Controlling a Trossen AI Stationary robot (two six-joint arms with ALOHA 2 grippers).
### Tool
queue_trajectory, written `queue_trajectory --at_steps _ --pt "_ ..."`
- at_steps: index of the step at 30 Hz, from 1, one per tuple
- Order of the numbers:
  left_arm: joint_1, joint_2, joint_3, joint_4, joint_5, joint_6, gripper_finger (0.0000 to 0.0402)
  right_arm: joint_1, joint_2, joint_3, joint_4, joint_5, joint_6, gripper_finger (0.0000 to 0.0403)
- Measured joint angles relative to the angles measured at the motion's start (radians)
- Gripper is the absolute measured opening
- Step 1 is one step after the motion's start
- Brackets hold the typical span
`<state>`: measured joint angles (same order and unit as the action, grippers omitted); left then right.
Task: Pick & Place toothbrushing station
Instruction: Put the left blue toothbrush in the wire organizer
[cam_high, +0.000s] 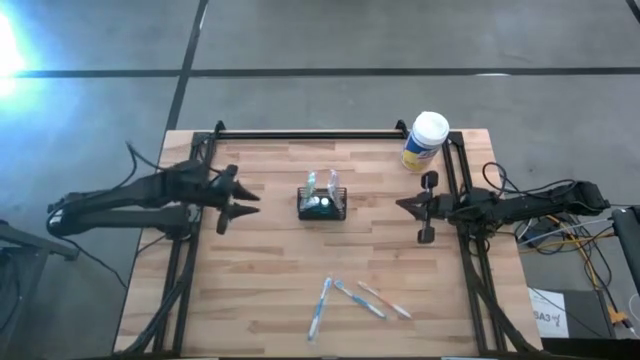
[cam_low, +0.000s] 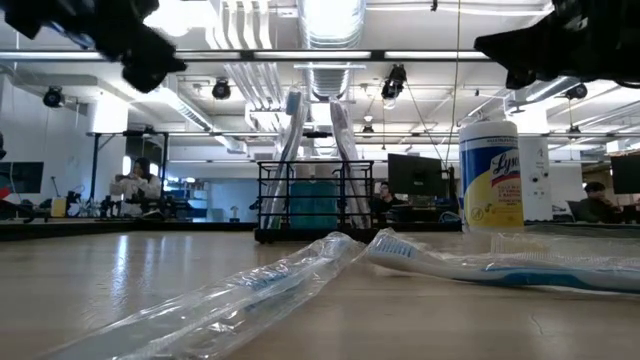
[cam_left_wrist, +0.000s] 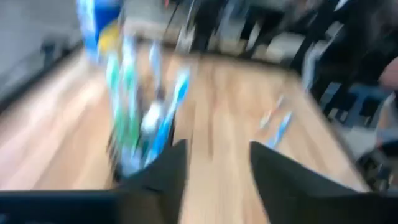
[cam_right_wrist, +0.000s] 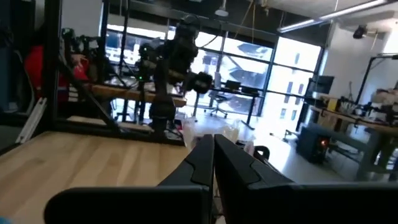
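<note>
Black mesh caddy (cam_high: 322, 205) sits between left end effector (cam_high: 243, 203), apart, and right (cam_high: 403, 204), together.

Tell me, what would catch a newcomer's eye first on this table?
Probably the little black wire caddy at the table's middle, with toothbrushes standing in it, flanked by two dark arms. The left claw hangs open high to the left of the caddy, apart from it, while the right claw waits shut further away. Loose toothbrushes lie near the front edge, and a yellow canister stands at the far right corner.

Caddy (cam_high: 322, 204) mid-table, brushes upright in it. Left gripper (cam_high: 243, 204) raised to the left of it, fingers apart. Right gripper (cam_high: 403, 205) shut (near right edge). Canister (cam_high: 425, 141) far-right corner; three toothbrushes (cam_high: 352, 298) near front edge.
</note>
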<state>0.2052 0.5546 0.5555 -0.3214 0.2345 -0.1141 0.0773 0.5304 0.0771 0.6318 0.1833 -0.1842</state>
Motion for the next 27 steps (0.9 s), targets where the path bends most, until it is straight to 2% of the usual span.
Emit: queue_trajectory --at_steps 4,6,11,14,17,23,27 --pt "-0.018 0.025 0.036 -0.187 -0.047 -0.025 0.0054 0.0 0.0 0.001 -0.002 0.0 0.073 0.0008" --pt "-0.034 0.038 0.03 -0.21 -0.051 -0.033 0.0016 0.0 0.0 0.001 -0.019 0.0 0.119 0.0008" --pt "-0.057 0.068 0.003 -0.25 -0.08 -0.049 0.0009 0.0 0.001 0.001 -0.083 0.0 0.216 0.0008" --pt "-0.063 0.098 -0.014 -0.283 -0.123 -0.128 0.0005 0.0 0.0 0.002 -0.127 -0.009 0.318 0.0008" --pt "-0.086 0.126 -0.04 -0.289 -0.142 -0.208 0.0005 0.001 0.0 0.003 -0.168 -0.069 0.431 0.0008" --pt "-0.18 0.184 -0.073 -0.284 -0.165 -0.301 0.0003 0.001 0.001 0.063 -0.441 -0.17 0.605 0.0008" --pt "-0.26 0.243 -0.075 -0.218 -0.188 -0.351 0.0002 0.001 0.002 0.102 -0.602 -0.182 0.659 0.0008"
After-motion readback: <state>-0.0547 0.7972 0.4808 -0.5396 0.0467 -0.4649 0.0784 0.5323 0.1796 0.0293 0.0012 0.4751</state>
